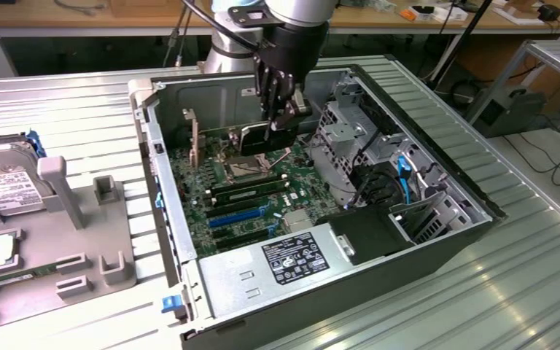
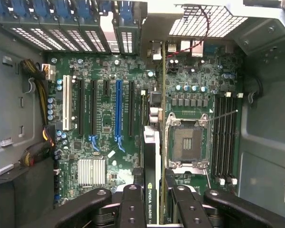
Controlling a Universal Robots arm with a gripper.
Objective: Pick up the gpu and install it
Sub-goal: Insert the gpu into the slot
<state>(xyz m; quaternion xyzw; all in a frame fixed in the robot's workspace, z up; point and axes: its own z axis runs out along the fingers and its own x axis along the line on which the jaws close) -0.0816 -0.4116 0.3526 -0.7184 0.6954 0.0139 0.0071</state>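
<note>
Since the hand (image 2: 154, 206) is clamped on the gpu (image 2: 151, 161), holding it edge-on inside the open case (image 1: 436, 168) above the motherboard (image 2: 104, 142), pickup looks done and seating is left. It hangs between the blue slot (image 2: 118, 109) and the CPU socket (image 2: 187, 142), with the drive cage (image 1: 343, 135) close beside.

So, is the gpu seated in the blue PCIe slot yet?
No, the blue PCIe slot stands bare, while the gripper holds the gpu apart from it.

The tool (image 2: 155, 205) hides one end of the gpu (image 2: 151, 156).
</note>
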